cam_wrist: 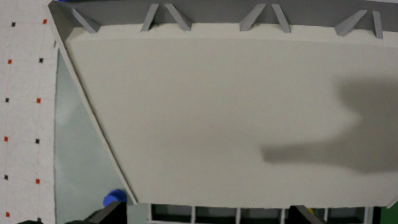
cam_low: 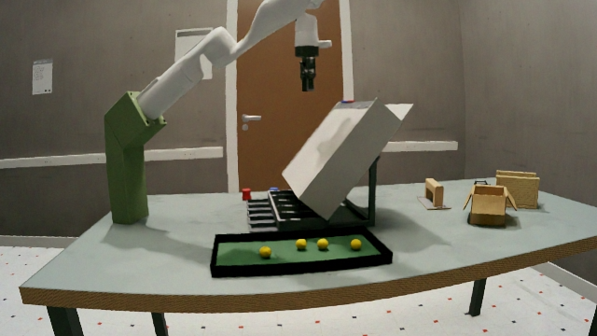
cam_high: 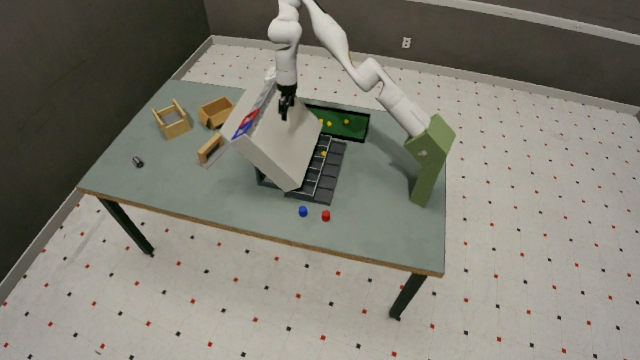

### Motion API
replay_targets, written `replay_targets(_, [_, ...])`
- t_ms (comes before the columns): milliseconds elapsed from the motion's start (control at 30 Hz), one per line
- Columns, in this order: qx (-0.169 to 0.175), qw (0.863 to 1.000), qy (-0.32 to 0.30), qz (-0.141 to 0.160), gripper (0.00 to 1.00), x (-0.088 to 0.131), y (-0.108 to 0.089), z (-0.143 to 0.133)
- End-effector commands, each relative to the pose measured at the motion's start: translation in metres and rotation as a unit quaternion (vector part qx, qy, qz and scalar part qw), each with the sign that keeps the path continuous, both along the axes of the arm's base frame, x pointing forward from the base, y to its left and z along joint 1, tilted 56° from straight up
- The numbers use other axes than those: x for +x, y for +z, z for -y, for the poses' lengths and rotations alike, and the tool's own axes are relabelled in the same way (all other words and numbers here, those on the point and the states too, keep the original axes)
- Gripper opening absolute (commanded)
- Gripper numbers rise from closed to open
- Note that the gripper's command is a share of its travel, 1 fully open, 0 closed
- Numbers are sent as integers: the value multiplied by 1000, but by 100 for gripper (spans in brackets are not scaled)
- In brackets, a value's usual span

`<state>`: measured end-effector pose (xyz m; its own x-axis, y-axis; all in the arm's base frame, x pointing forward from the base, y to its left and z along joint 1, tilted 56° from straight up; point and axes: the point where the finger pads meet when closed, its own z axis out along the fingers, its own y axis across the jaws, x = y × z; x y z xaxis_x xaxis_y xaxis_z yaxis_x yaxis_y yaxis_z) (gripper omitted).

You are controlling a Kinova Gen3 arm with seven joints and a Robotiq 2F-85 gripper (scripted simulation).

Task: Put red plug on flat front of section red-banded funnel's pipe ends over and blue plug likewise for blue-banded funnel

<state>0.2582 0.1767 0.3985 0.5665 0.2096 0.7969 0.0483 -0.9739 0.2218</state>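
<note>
My gripper (cam_high: 284, 117) (cam_low: 307, 90) (cam_wrist: 207, 215) is open and empty, high above the sloped pale cover (cam_high: 285, 150) (cam_low: 326, 149) (cam_wrist: 200, 100). The red-banded funnel (cam_high: 248, 120) and blue-banded funnel (cam_high: 243, 129) are at its top edge, blue at the end. A yellow marble (cam_high: 323, 153) (cam_wrist: 310, 210) lies in the section second from the marble tray's end. The flat front parts (cam_high: 325, 195) show no plug. The blue plug (cam_high: 303, 211) (cam_low: 274, 189) (cam_wrist: 114, 197) and red plug (cam_high: 326, 216) (cam_low: 246, 194) stand on the table off the other end. The pipes are hidden.
The green-floored marble tray (cam_high: 357, 131) (cam_low: 298, 270) holds several yellow marbles (cam_low: 265, 252). Behind the cover are an open box (cam_high: 216, 114) (cam_low: 488, 205), a wooden holder (cam_high: 172, 122) and a small wooden arch (cam_high: 210, 147) (cam_low: 434, 192). The green arm pedestal (cam_high: 430, 162) (cam_low: 127, 173) stands opposite.
</note>
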Motion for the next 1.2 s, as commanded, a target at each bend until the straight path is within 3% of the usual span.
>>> replay_targets(0, [-7, 1000, -19, 0, 100, -3, -54, 45])
replay_targets(133, [-7, 1000, -19, 0, 100, -3, -69, 58])
replay_targets(300, [-7, 1000, -19, 0, 100, -5, -111, 93])
replay_targets(500, [-7, 1000, -19, 0, 100, -5, -115, 95])
replay_targets(533, [-13, 999, -27, -15, 100, -6, -132, 109])
replay_targets(1067, [-13, 999, -27, -15, 100, -6, -132, 109])
replay_targets(1100, [-7, 1000, -22, 1, 100, -5, -132, 110])
replay_targets(1167, [-7, 1000, -22, 1, 100, -5, -132, 110])
